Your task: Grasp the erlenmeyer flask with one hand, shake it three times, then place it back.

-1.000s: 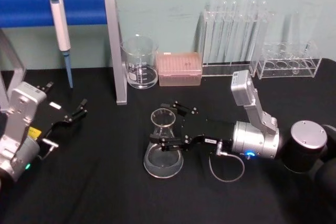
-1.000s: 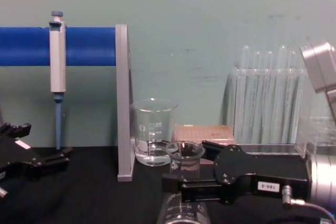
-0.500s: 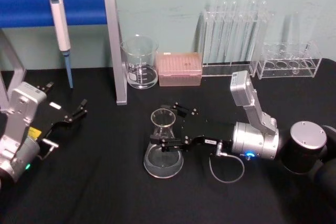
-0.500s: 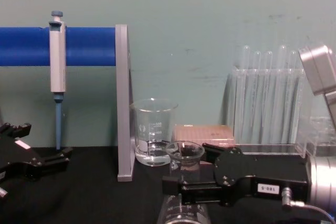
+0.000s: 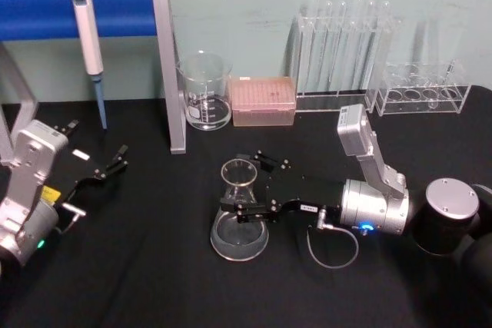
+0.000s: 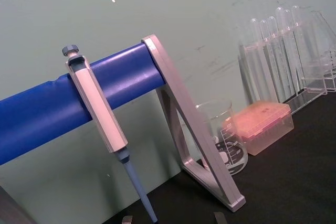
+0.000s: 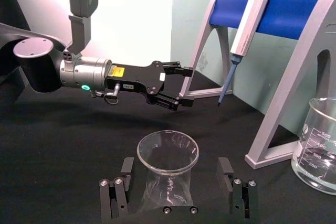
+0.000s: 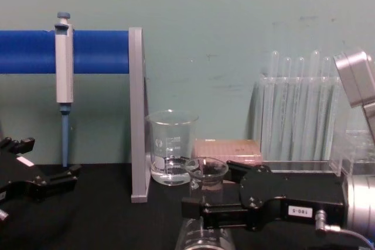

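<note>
**Right gripper [image 5: 238,183] straddling the erlenmeyer flask [image 5: 238,240]; no grip made.**

The flask stands upright at the centre of the bench [image 5: 154,282], with the beaker [image 5: 205,91] at its 11 o'clock. The right gripper reaches in from 3 o'clock with its fingers [image 7: 116,195] spread either side of the neck. The wrist view appears to show gaps on both sides, though clear glass makes this hard to confirm. The left gripper [image 7: 184,86] sits parked at 9 o'clock, fingers spread. Risks, as judged: closing off-centre would shove the neck sideways and tip the flask. A weak pinch on smooth glass could let it slip during shaking.
</note>
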